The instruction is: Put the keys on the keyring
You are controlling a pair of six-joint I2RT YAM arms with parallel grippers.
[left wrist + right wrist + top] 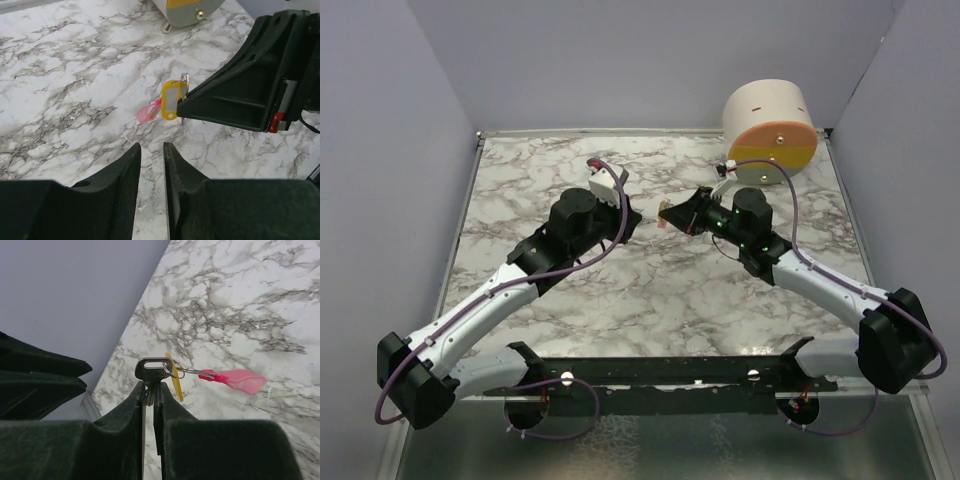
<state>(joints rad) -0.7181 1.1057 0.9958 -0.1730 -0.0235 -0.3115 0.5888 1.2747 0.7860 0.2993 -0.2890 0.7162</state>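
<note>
bright, even light from overhead washes my marble worktop [670,290] with only soft, faint shadows under my arms, though in my wrist views my left pincer [152,146] sits dark and soft-focused up close and the pink key [241,381] looks slightly smeared.

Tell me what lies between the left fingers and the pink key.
Nothing: left wrist view shows only bare marble tabletop between left gripper and translucent pink key.
</note>
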